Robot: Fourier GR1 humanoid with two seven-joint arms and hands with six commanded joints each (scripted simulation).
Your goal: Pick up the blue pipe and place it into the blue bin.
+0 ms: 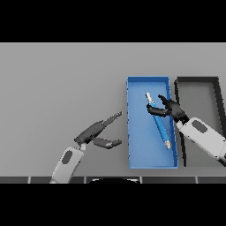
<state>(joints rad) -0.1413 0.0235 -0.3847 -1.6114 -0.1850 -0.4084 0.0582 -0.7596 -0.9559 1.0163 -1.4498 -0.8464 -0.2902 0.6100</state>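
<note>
Blue pipe [160,122] in right robot hand [170,107], over blue bin [131,132] ctr.

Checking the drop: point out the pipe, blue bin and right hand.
blue pipe [160,128]: head view, mid-shaft.
blue bin [148,79]: head view, far rim.
right hand [173,108]: head view, palm.

A plain sorting bench, not a home. A bare grey table [62,88] carries only a blue bin [141,159] and a black bin [196,80], side by side.
</note>
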